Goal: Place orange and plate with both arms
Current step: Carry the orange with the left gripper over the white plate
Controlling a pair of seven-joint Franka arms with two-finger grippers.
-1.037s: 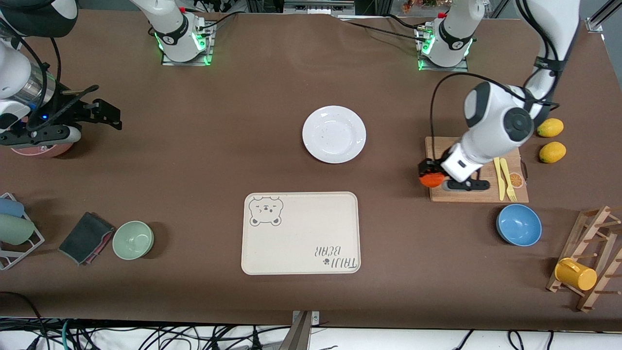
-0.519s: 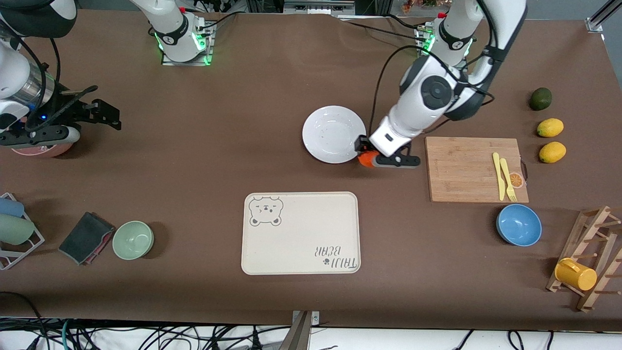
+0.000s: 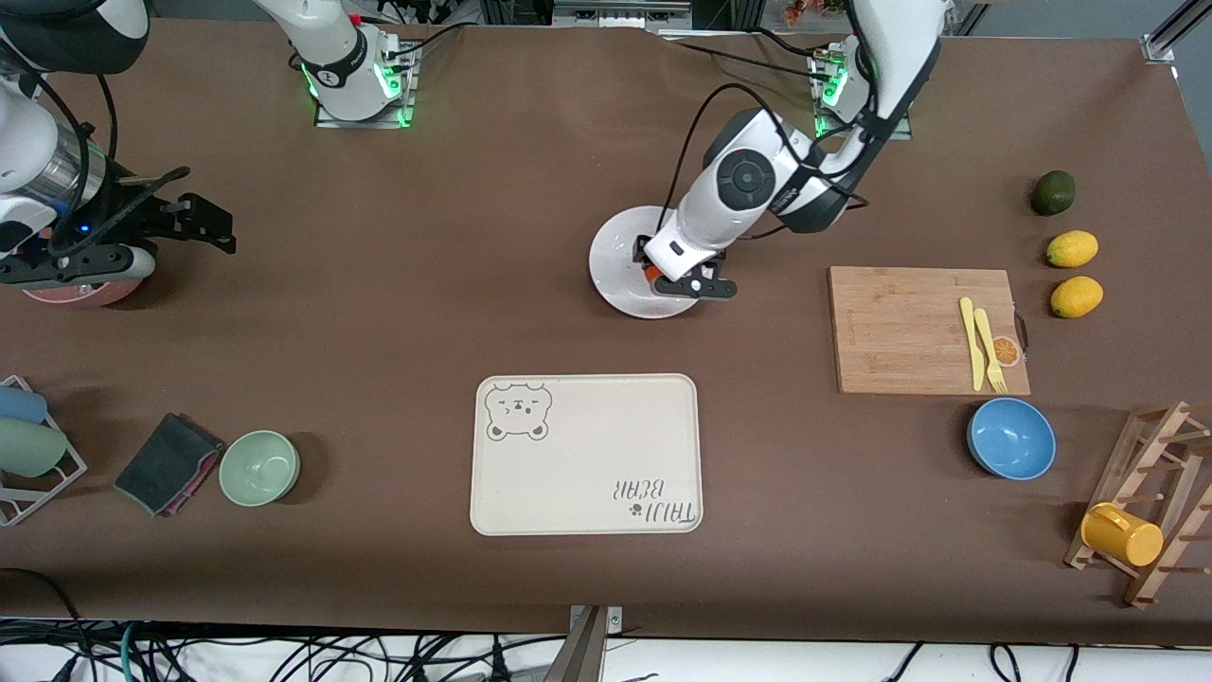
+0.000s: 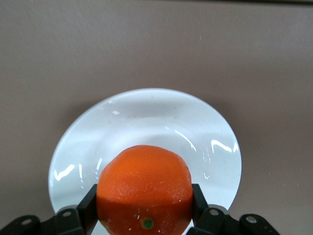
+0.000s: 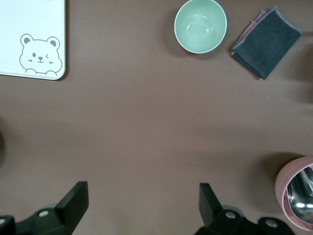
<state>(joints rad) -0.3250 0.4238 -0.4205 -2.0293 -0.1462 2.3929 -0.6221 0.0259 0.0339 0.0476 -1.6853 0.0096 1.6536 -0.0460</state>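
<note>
Orange (image 4: 144,188) pinched in left gripper (image 3: 674,273) over plate (image 3: 617,254); right gripper (image 5: 142,205) spread wide, waiting.

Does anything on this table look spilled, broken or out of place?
Nothing stands out. The left pincer holds the orange over the white plate, the right pincer waits open over bare table, and the tray, bowls and cutting board sit flat and intact.
</note>
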